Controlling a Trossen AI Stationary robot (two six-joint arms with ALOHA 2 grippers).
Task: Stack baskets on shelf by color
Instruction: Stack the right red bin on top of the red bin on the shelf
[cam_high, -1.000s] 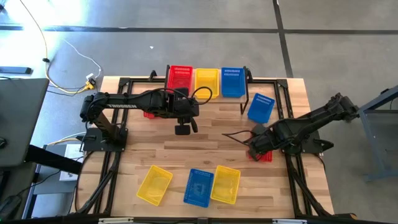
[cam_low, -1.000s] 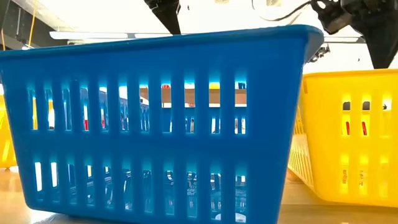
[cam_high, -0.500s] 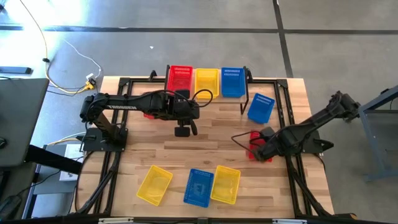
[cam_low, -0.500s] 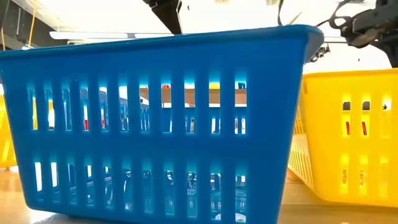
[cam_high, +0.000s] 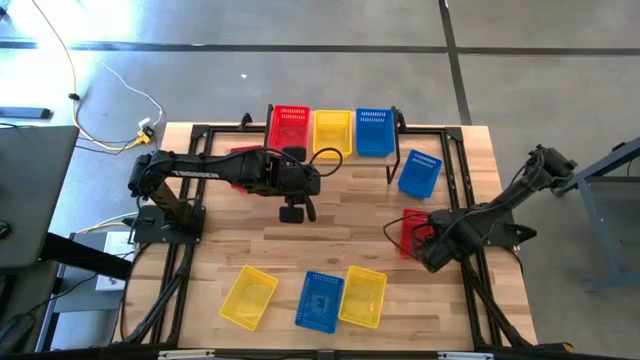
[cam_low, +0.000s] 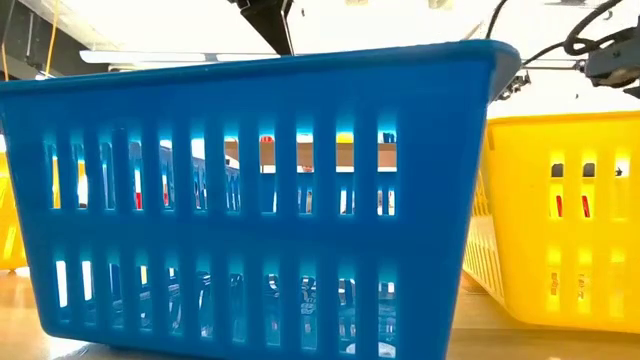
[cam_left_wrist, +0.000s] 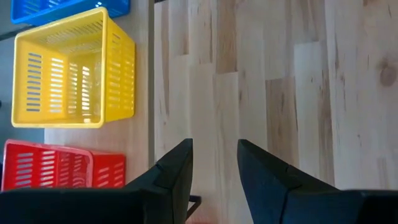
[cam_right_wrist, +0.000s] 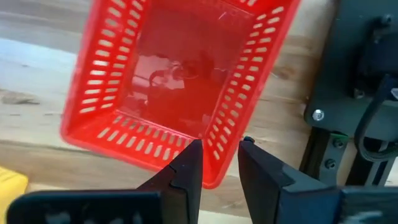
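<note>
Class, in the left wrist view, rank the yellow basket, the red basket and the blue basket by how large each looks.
1. yellow basket, seen whole.
2. red basket, cut off by the gripper's finger.
3. blue basket, only a sliver at the edge.
This is apparent size only: cropping, not true size, sets the order.

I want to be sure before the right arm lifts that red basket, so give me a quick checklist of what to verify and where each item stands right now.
1. Right gripper straddles the red basket wall: ok, one finger on each side of the rim in the right wrist view.
2. Fingers pressed tight on the wall: not yet.
3. Red spot on the shelf ready: ok, a red basket on the shelf sits beside a yellow one and a blue one.
4. Left gripper clear of the route: not ok, it hangs open and empty over mid-table, just in front of the shelf.
5. Loose blue basket off the route: cannot tell; it lies between the red basket and the shelf.
</note>
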